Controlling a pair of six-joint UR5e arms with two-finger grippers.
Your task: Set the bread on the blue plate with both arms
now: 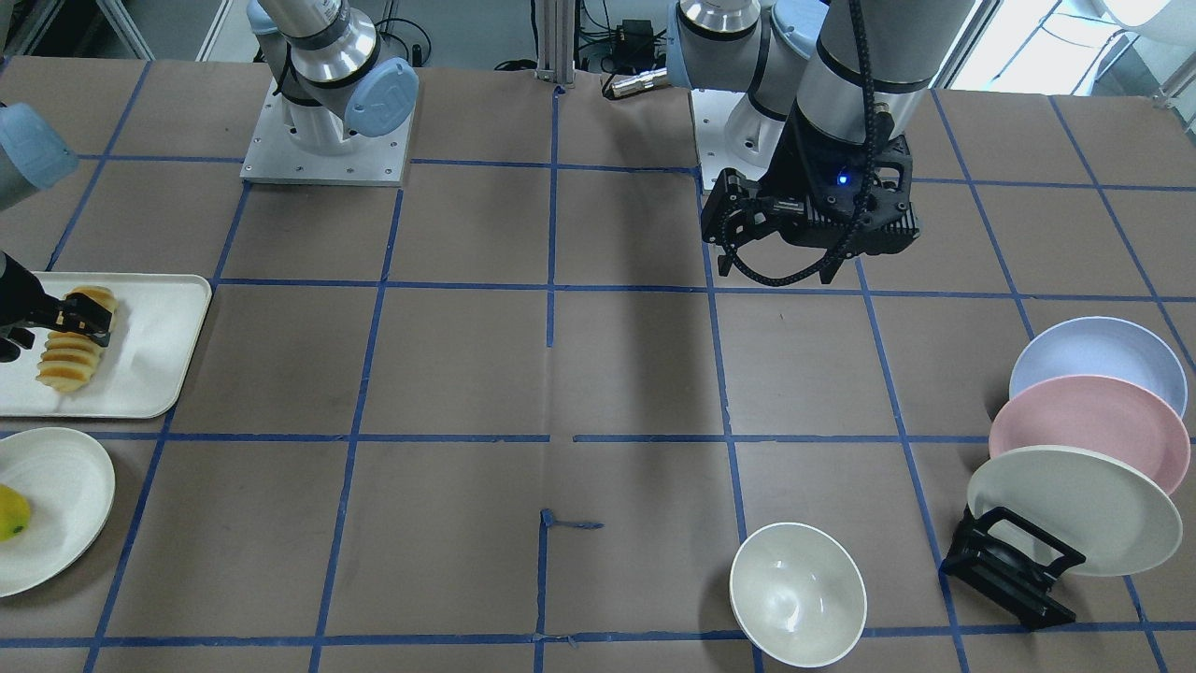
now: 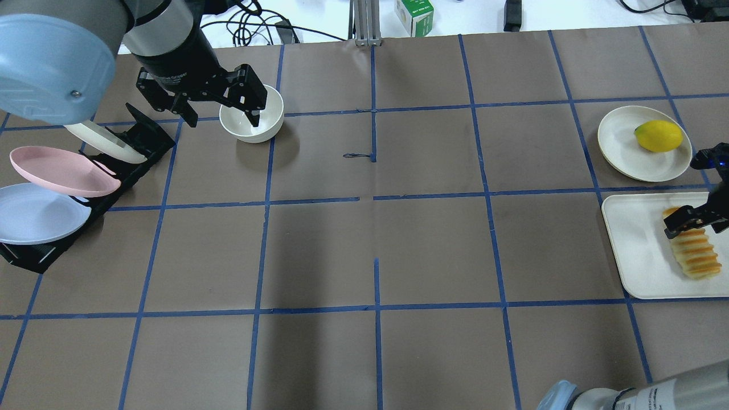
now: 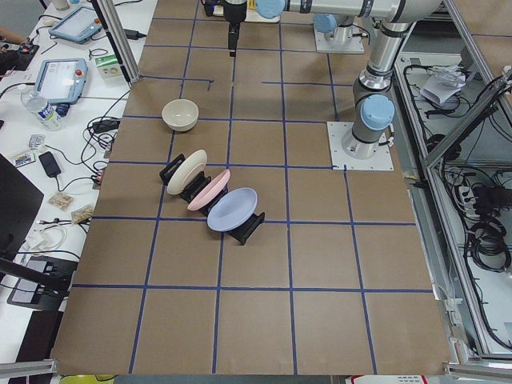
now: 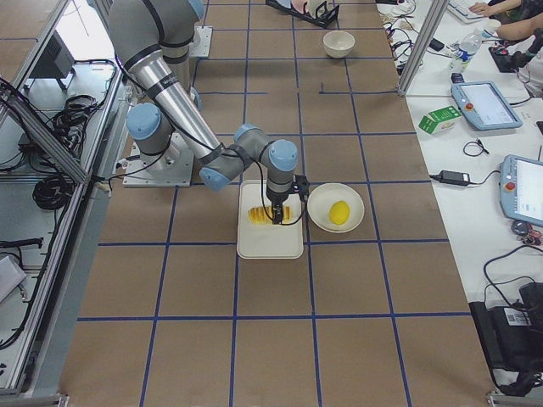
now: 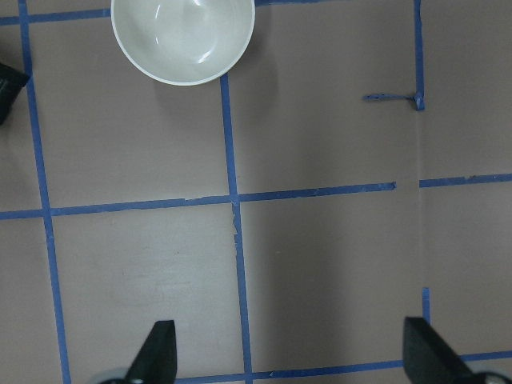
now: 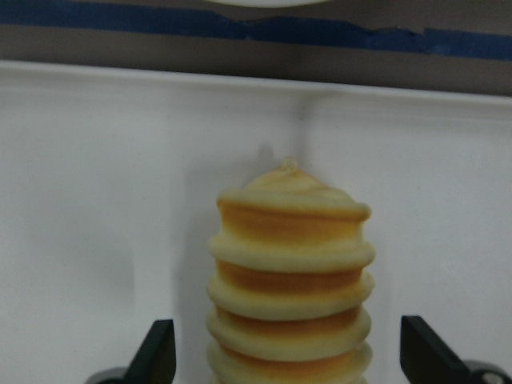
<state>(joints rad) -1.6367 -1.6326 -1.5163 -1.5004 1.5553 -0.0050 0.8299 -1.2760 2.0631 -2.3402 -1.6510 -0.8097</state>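
The bread (image 2: pixel 693 253) lies on a white tray (image 2: pixel 632 250) at the right end of the table. The right gripper (image 2: pixel 687 222) is down over it. From the wrist camera its fingers (image 6: pixel 160 356) are spread wide, one on each side of the ridged crust a few ridges back from the loaf's tip. There is a clear gap on both sides, so they pinch nothing. Just beside the tray, on the side away from the robot, a cream plate (image 2: pixel 618 142) holds a yellow fruit (image 2: pixel 659 135). Well apart from the tray, at the opposite end of the table, the blue plate (image 2: pixel 34 213) leans in a black rack (image 2: pixel 145 139) beside a pink plate (image 2: pixel 57 169) and a cream-white plate (image 2: pixel 105 142). The left gripper (image 2: pixel 219 114) hangs there too, above the table near a white bowl (image 5: pixel 182 36), with its fingers (image 5: pixel 160 356) wide apart and empty.
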